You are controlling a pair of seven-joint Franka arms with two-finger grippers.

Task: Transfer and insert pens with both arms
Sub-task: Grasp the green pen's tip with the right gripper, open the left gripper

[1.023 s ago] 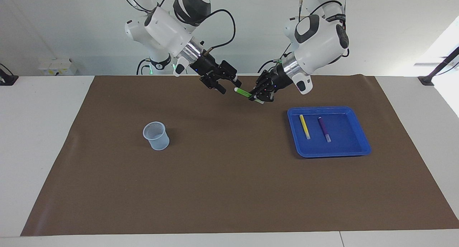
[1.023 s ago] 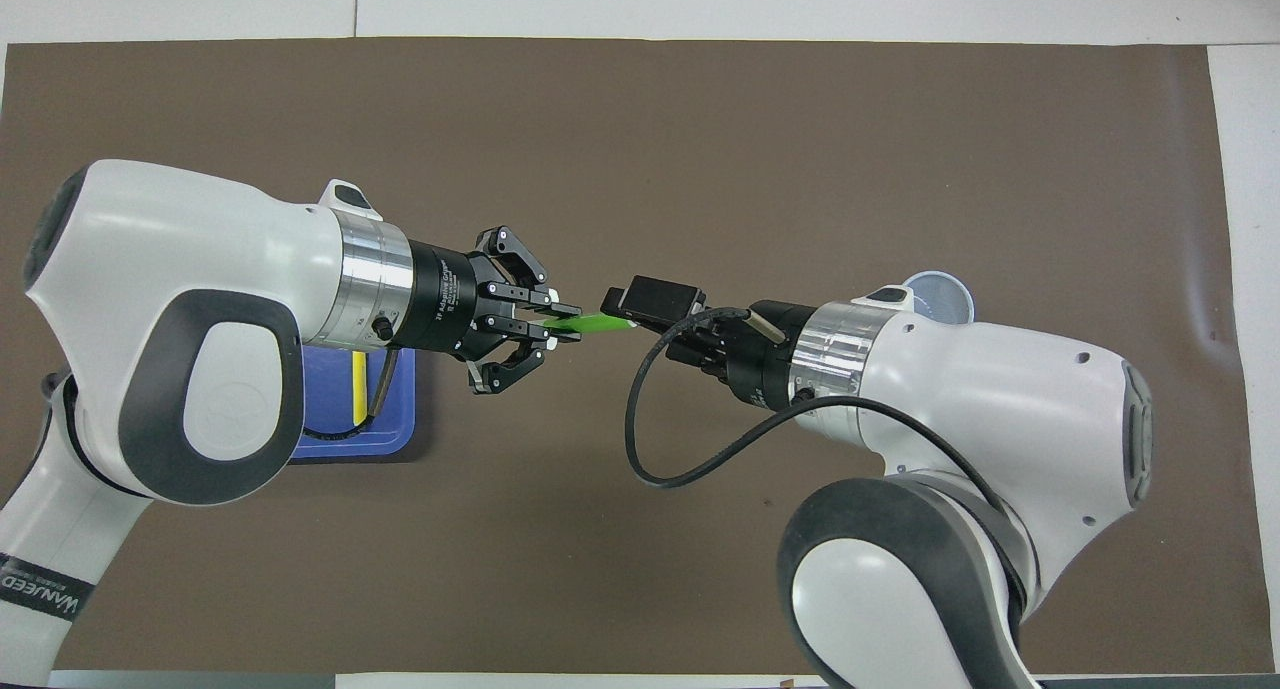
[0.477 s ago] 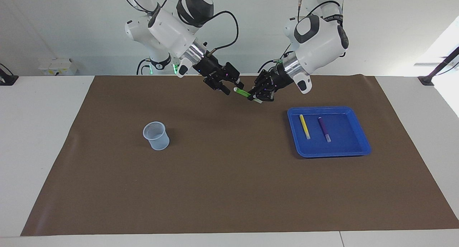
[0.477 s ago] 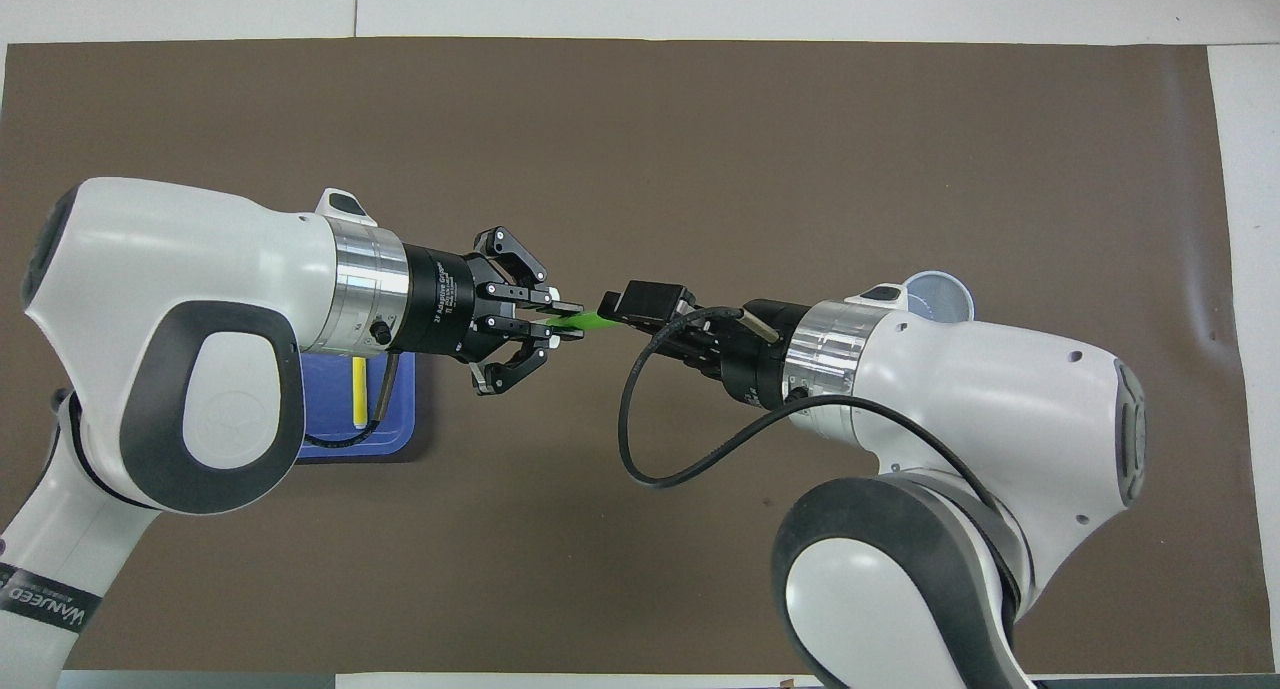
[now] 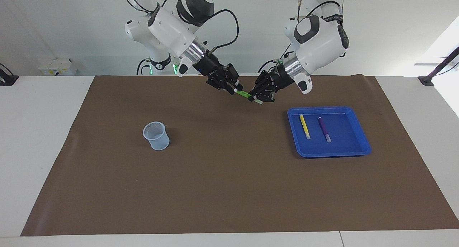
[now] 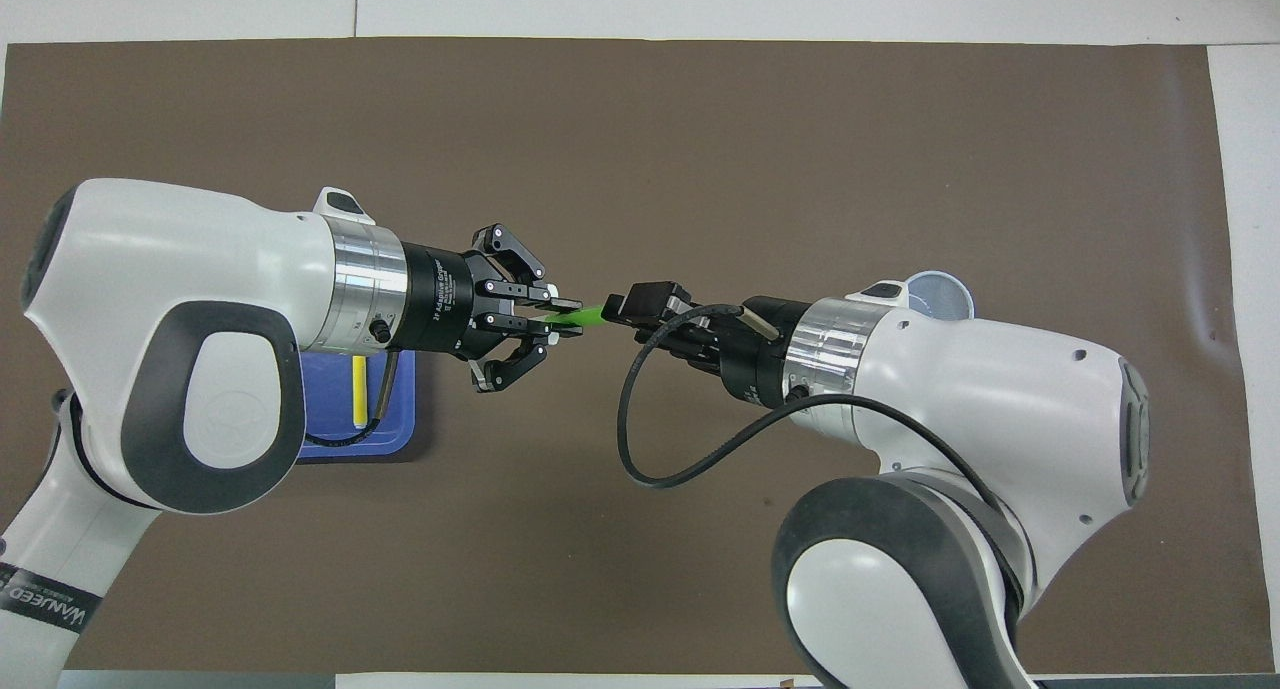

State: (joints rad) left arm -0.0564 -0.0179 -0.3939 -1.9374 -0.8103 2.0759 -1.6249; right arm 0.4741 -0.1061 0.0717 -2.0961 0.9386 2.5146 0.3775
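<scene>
Over the brown mat (image 5: pixel 229 189) near the robots, the left tool (image 5: pixel 259 96) is clamped on the slim green pen (image 5: pixel 244 93), held up in the air. The right tool (image 5: pixel 232 89) meets the pen's green end; whether it grips cannot be told. Farther out, a shallow blue plastic tray (image 5: pixel 358 146) at the left arm's end holds the yellow pen (image 5: pixel 304 126) and purple pen (image 5: pixel 324 129) lying side by side. A round translucent cup (image 5: pixel 156 136) stands toward the right arm's end.

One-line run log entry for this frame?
phase: handover | left end effector: shut on green pen | right end effector: at pen's free end | yellow pen, purple pen: in tray
</scene>
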